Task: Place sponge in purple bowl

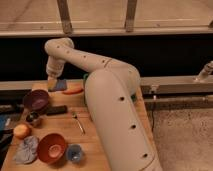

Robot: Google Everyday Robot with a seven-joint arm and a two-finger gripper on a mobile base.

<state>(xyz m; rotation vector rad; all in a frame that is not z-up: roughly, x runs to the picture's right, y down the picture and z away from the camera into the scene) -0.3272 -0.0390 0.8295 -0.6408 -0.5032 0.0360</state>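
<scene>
A wooden table [95, 145] stands in a room with a dark wall behind it and a speckled floor to the right. A pale ledge runs along the wall, with metal bars above it.

The big white robot arm [107, 100] bends up from the front and reaches over to the far left corner of the table. Its gripper [51, 84] hangs down there, right at the blue sponge [60, 85]. The gripper tip touches the left end of the sponge, or is just over it. I cannot tell if the fingers are open or closed, or if they hold the sponge.

The sponge is at the back left of the table, and it looks flat. Its long side runs left to right, along the back edge.

The purple bowl [36, 100] sits just in front of the sponge, a bit to the left. It stands the right way up.

An orange carrot [73, 91] lies just to the right of the sponge. A dark bar [55, 110] lies next to the purple bowl. A small shiny cup [33, 119] stands in front of the bowl. A fork [78, 122] lies in the middle of the table. Near the front are an orange fruit [21, 131], a gray cloth [26, 150], a red bowl [51, 148] and a small blue bowl [75, 153].
</scene>
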